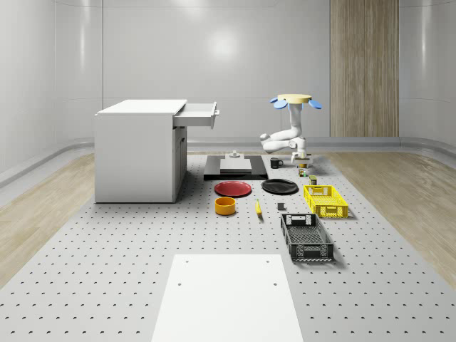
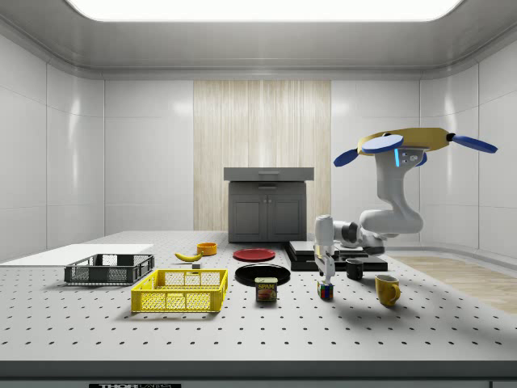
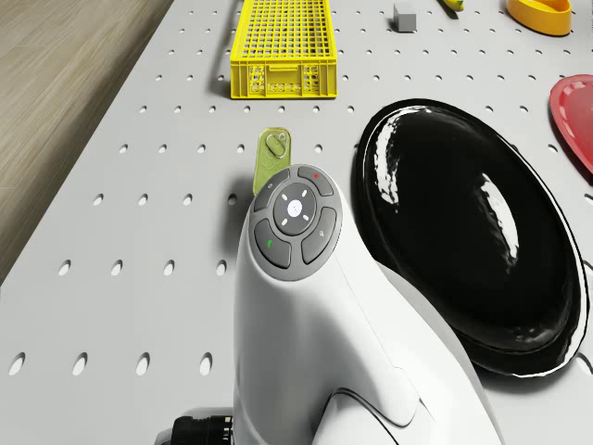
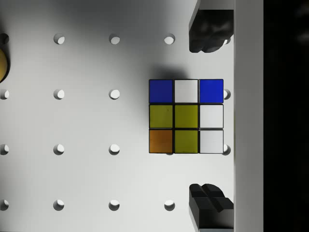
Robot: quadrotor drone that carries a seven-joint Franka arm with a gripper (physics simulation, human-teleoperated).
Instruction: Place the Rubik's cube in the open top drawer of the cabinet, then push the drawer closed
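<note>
The Rubik's cube (image 4: 186, 116) sits on the perforated table (image 4: 87, 121), showing blue, white, yellow and orange squares; it also appears as a small block (image 2: 325, 290) (image 1: 303, 172). My gripper (image 4: 208, 116) hangs open just above it, one dark fingertip (image 4: 207, 30) on each side of the cube. In the side view the gripper (image 2: 325, 273) points straight down over the cube. The drone (image 1: 296, 100) (image 2: 404, 146) hovers above this spot. The grey cabinet (image 1: 139, 149) stands at the whole-scene view's left, its top drawer (image 1: 198, 115) pulled out.
A black plate (image 3: 473, 241) and a tin can (image 3: 271, 159) lie close to the arm's wrist (image 3: 296, 222). A yellow crate (image 1: 325, 200), black crate (image 1: 306, 237), red plate (image 1: 233, 188), orange bowl (image 1: 225, 206) and two mugs (image 2: 388, 289) stand nearby.
</note>
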